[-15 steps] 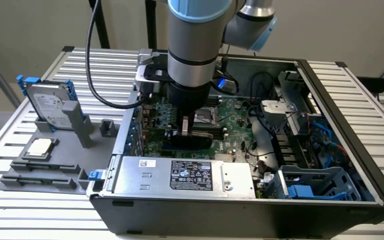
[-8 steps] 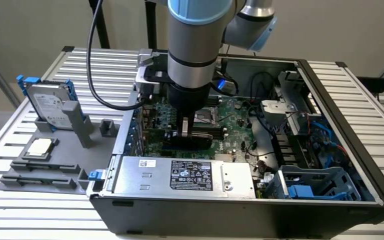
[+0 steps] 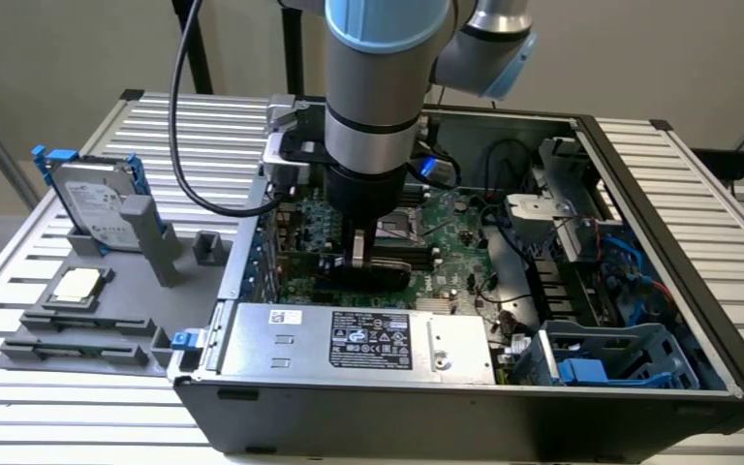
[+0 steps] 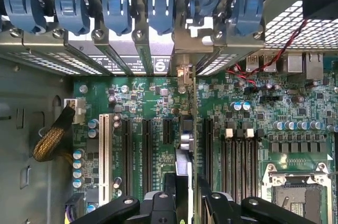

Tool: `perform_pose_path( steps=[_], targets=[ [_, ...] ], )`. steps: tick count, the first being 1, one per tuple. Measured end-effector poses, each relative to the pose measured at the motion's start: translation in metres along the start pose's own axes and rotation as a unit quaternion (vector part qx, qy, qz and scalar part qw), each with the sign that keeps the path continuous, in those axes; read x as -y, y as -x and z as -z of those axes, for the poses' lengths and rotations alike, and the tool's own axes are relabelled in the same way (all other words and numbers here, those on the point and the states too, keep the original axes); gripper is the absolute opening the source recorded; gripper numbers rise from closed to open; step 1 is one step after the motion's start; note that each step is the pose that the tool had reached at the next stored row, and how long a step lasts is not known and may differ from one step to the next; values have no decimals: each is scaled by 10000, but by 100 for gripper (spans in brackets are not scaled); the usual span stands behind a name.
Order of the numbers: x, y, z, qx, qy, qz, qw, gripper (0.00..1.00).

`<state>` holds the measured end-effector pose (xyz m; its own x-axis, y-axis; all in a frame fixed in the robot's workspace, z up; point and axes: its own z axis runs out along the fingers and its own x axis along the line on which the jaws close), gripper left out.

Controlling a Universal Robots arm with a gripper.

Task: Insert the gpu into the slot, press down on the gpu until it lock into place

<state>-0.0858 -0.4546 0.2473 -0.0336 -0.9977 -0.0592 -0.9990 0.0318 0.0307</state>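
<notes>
My gripper (image 3: 361,260) reaches down into the open computer case (image 3: 631,155) over the green motherboard (image 3: 456,232). Its two black fingers (image 4: 169,192) stand on either side of the gpu (image 4: 186,145), which is on edge and runs toward the case's rear panel. The fingers are still part open around the card. In the exterior view the gpu (image 3: 379,276) is a black bar just under the gripper, low against the board. The card's metal end sits at the rear bracket openings (image 4: 184,73). The slot is hidden beneath the card.
A silver labelled box (image 3: 359,339) lies in the case's near edge. Black expansion connectors (image 4: 145,147), a white connector (image 4: 104,155) and black memory strips (image 4: 240,155) flank the card. Blue rear clips (image 4: 116,10) line the panel. A hard drive (image 3: 94,203) stands at the exterior view's left.
</notes>
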Motion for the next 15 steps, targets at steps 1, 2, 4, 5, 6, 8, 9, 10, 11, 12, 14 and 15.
perform_pose_path(
  steps=[1, 2, 4, 5, 6, 8, 9, 10, 11, 12, 14, 15],
  targets=[
    [0, -1, -8, 0, 0, 1, 10000, 26],
    [1, -1, -17, 2, -1, 2, 10000, 26],
    [0, -1, -28, 6, -2, 3, 10000, 26],
    [1, -1, -28, 5, -2, 3, 10000, 26],
    [3, 2, -36, 17, -9, 4, 10000, 26],
    [1, 2, -7, 8, -4, 4, 10000, 33],
    [-1, 3, 34, 7, -3, 4, 10000, 33],
    [-2, 6, 75, 7, -3, 5, 10000, 33],
    [-3, 9, 120, 6, -2, 5, 10000, 33],
    [-5, 11, 165, 5, -2, 6, 10000, 33],
    [-9, 17, 257, 5, -2, 9, 10000, 33],
    [-13, 20, 304, 5, -1, 9, 10000, 33]
  ],
)
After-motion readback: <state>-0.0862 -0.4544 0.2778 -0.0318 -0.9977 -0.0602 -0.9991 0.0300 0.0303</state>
